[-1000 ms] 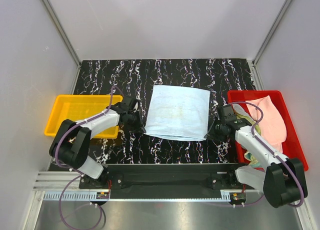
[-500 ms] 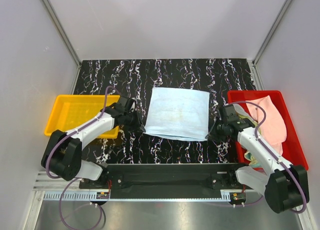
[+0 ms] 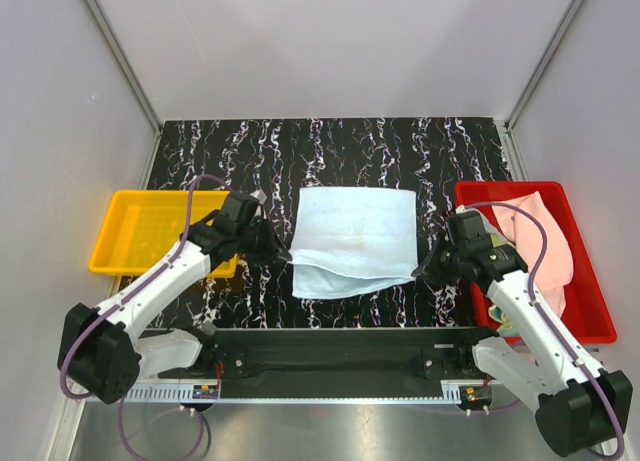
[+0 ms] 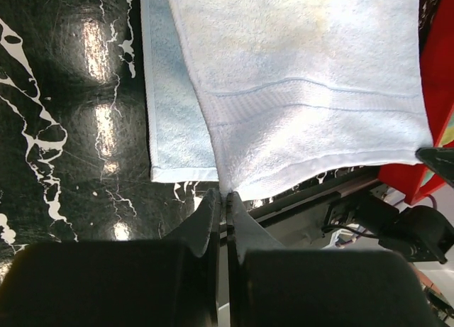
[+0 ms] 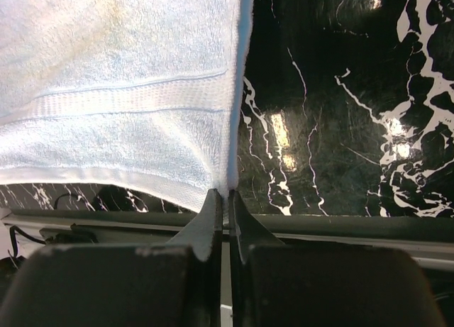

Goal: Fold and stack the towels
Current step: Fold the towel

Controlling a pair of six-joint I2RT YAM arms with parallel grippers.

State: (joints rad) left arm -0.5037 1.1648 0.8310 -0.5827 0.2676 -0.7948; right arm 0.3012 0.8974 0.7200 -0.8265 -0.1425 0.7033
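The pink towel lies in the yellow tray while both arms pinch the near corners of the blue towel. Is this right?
Not quite: the top view shows the pink towel in the red tray. The left fingers and right fingers do pinch the near corners of the blue towel.

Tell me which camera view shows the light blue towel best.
The top external view: the whole light blue towel is visible there. The left wrist view shows much of it, with both pinched corners; the right wrist view only the part near the right gripper.
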